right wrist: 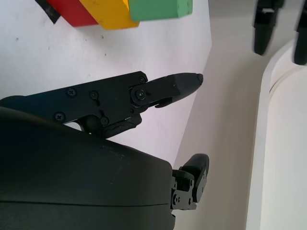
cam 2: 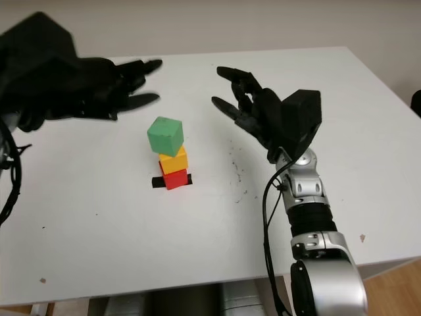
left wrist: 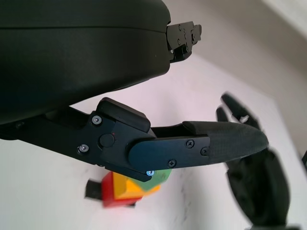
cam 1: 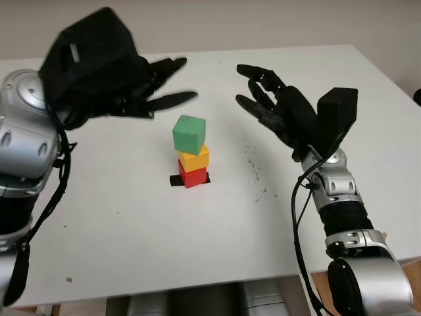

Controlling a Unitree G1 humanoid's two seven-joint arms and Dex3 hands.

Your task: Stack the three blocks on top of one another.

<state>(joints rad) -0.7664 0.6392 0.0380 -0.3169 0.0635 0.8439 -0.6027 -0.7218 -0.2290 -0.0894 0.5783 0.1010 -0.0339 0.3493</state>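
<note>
A stack of three blocks stands mid-table: a red block at the bottom on a black mark, a yellow block on it, and a green block on top, turned a little askew. My left hand hovers open above and to the left of the stack, apart from it. Lower down on the other side, my right hand hovers open, also clear of the blocks. The stack also appears in the left wrist view, with the red block lowest, and in the right wrist view with the green block.
The white table has faint dark specks right of the stack. Its front edge runs along the bottom and its right edge slants away at the far right.
</note>
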